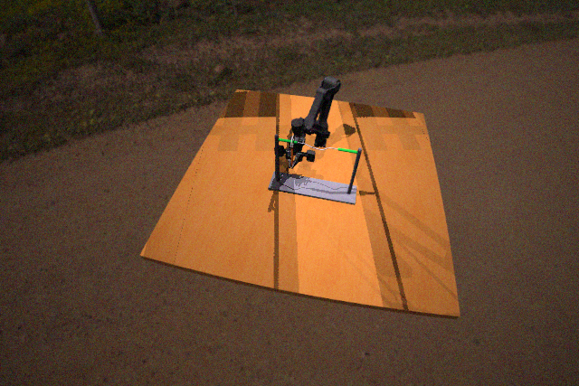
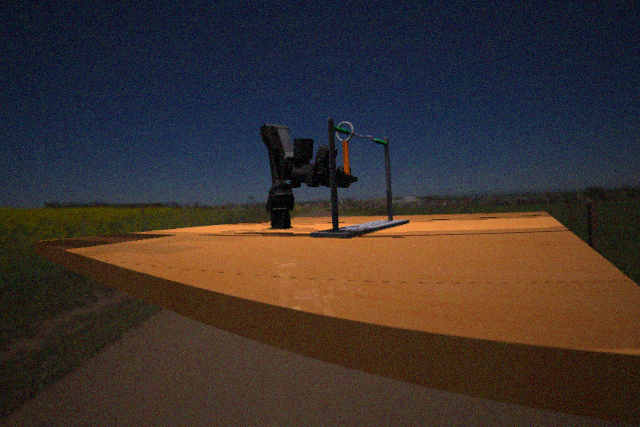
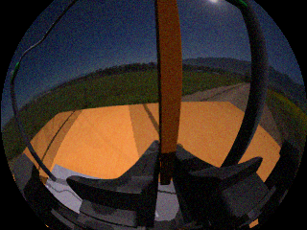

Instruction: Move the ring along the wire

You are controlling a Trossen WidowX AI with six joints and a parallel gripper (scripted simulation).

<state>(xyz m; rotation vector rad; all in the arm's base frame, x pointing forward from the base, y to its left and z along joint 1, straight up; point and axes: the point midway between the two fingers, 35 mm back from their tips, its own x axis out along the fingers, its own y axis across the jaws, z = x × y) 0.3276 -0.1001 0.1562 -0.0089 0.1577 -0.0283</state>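
Upright orange handle (image 3: 169, 71), pale ring (image 2: 344, 130) around the green wire part (image 2: 341, 129) beside the post (image 2: 332, 174); tool (image 3: 165, 172) clamped on handle's lower end.

The arm (image 1: 320, 110) is matte black throughout, built of blocky rectangular links joined by rounded cylindrical housings (image 1: 297, 126). Its base (image 2: 280, 216) is a short dark cylinder with a wider collar above it. The gripper (image 3: 164, 182) is also black, with two wedge-shaped fingers tapering to thin tips on a flat dark carriage. Cables, screws and markings are too small to tell.
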